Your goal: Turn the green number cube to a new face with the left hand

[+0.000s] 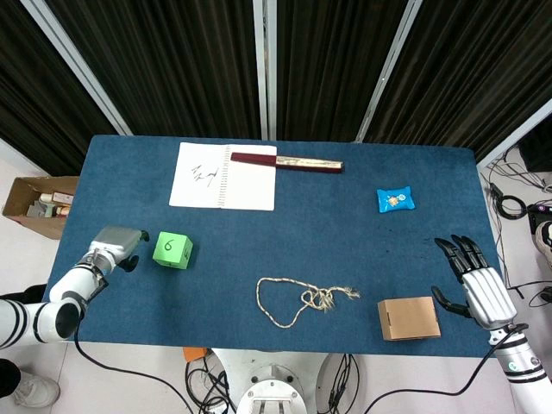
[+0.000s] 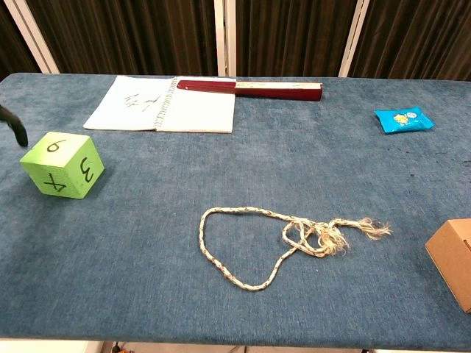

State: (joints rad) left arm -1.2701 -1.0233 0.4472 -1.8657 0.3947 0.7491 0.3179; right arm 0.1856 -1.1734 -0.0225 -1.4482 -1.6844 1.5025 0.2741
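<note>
The green number cube [image 1: 172, 249] sits flat on the blue table near its left edge, with 6 on top. In the chest view the cube [image 2: 62, 165] shows 3 and 4 on its near sides. My left hand [image 1: 116, 246] lies just left of the cube, apart from it and holding nothing; the chest view catches only a dark fingertip [image 2: 15, 126] at the left border. Far off at the table's right front, my right hand [image 1: 479, 285] has its fingers spread and holds nothing.
A loop of frayed rope [image 1: 302, 300] lies at centre front, and a small cardboard box [image 1: 409, 318] beside the right hand. An open notebook [image 1: 224, 176] and a dark red case [image 1: 286, 161] lie at the back, a blue packet [image 1: 395, 199] to the right.
</note>
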